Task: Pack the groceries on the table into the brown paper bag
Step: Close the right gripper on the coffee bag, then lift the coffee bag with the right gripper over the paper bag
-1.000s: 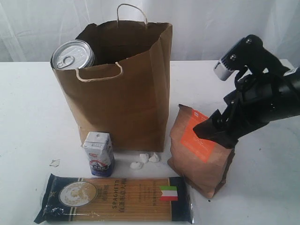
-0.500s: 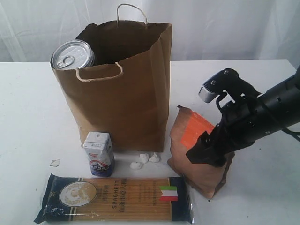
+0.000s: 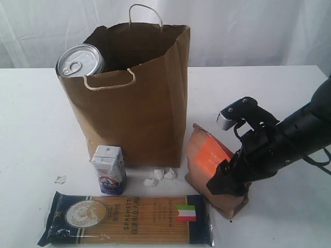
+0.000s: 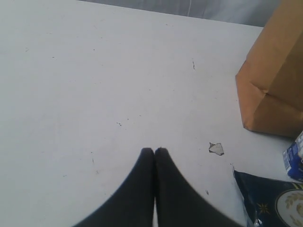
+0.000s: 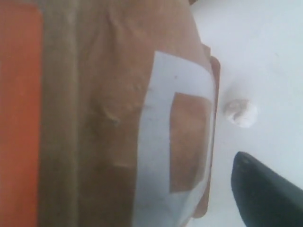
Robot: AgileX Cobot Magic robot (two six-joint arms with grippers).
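With the right jaws spread astride the orange-labelled brown pouch [image 3: 209,157], lower right of frame, we centre them on its body before closing, avoiding the folded top. Left jaws: pressed together above the bench [image 4: 71,71].

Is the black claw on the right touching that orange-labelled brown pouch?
Cannot tell. In the exterior view the right gripper overlaps the orange-labelled brown pouch, hiding any contact; the right wrist view shows one of its fingers apart, the other unseen.
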